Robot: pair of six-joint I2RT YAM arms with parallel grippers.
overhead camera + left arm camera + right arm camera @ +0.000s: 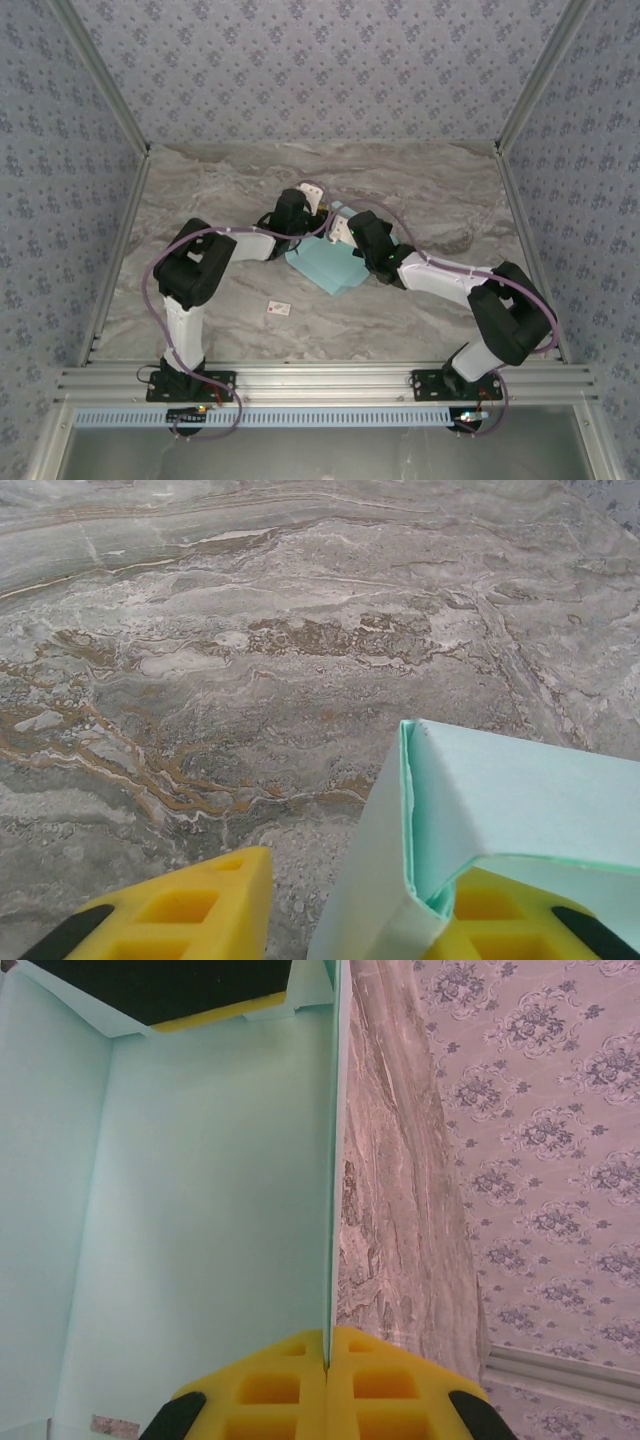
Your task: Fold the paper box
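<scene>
The mint-green thin-card paper box (330,268) lies half formed mid-way across the grey marbled bench (420,190). The right pincer (327,1355) clamps one upright wall, probably to steady it. The left pincer (360,890) straddles a doubled flap with its jaws apart, likely about to crease it.
</scene>
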